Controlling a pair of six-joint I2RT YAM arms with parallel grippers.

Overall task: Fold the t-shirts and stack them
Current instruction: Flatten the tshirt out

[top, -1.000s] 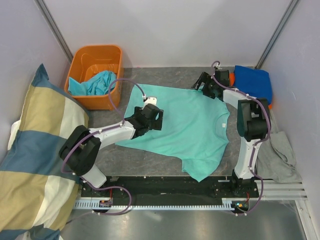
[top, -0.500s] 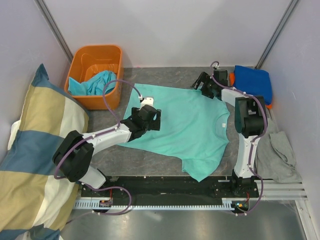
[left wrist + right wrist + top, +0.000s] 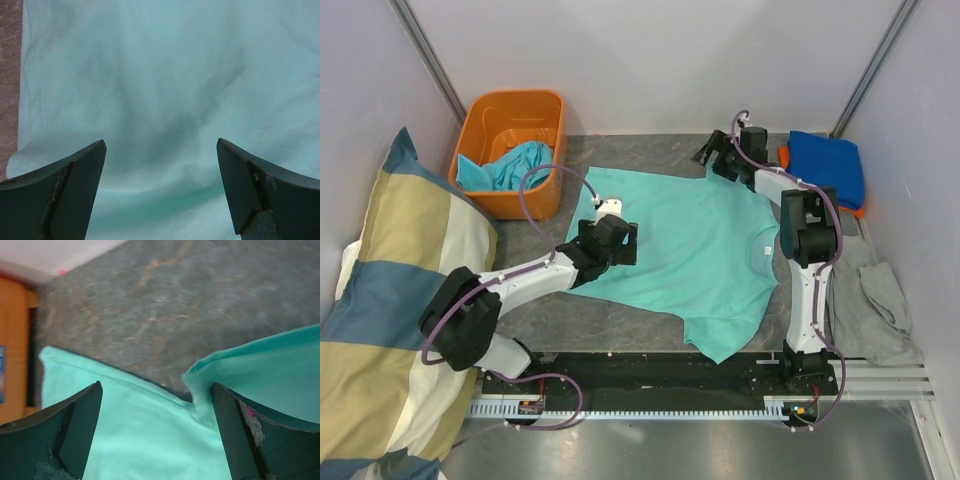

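We see pale walls (image 3: 650, 60) on three sides of a grey marbled table (image 3: 650, 150), metal posts (image 3: 428, 58) in the far corners, evenly lit.

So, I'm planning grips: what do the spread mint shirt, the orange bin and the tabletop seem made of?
Mint shirt: soft matte fabric, likely cotton knit; it creases. Orange bin: smooth moulded plastic, slight sheen. Tabletop: grey, veined stone look, possibly laminate.

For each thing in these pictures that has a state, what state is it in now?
Mint t-shirt: spread out, not folded.
Turquoise t-shirt: crumpled in the orange bin.
Blue t-shirt: folded, far right corner.
Grey cloth: crumpled, right edge.
Left gripper: open, over the mint t-shirt.
Right gripper: open, at the mint t-shirt's far edge.
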